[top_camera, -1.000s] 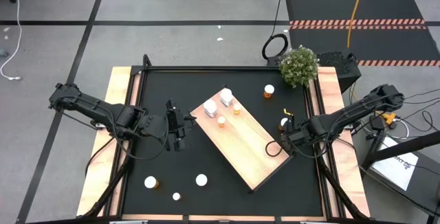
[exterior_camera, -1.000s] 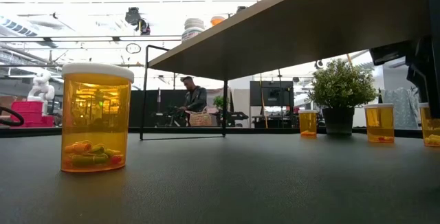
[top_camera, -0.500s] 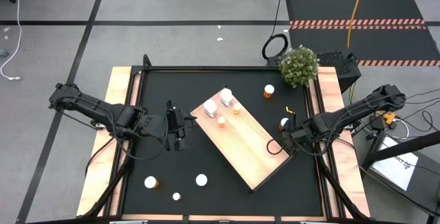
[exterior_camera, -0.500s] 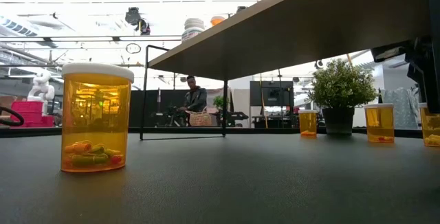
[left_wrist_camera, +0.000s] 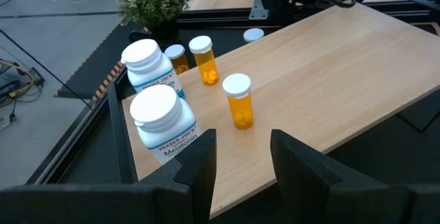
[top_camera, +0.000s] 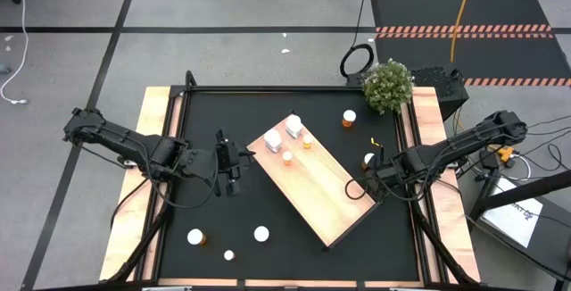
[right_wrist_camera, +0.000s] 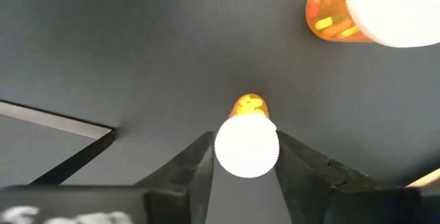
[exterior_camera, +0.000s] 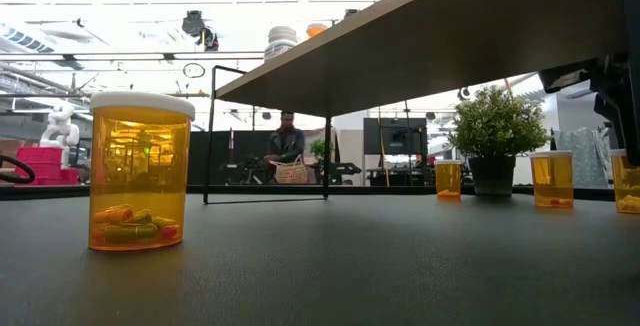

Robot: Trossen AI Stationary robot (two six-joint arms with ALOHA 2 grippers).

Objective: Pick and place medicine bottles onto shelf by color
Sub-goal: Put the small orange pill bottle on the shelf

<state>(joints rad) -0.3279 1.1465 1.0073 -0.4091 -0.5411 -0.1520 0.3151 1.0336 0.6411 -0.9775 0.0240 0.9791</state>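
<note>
Flanking an orange bottle (right_wrist_camera: 247, 138): right claw (right_wrist_camera: 244, 157) fingers

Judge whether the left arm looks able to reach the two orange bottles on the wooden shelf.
Probably yes: the left gripper faces the two white-capped orange bottles on the pale wooden shelf, nothing between.

Four bottles (top_camera: 290, 141) on shelf (top_camera: 326, 193)

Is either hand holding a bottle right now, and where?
Right hand grips an orange bottle by its white cap. Left hand holds nothing.
</note>
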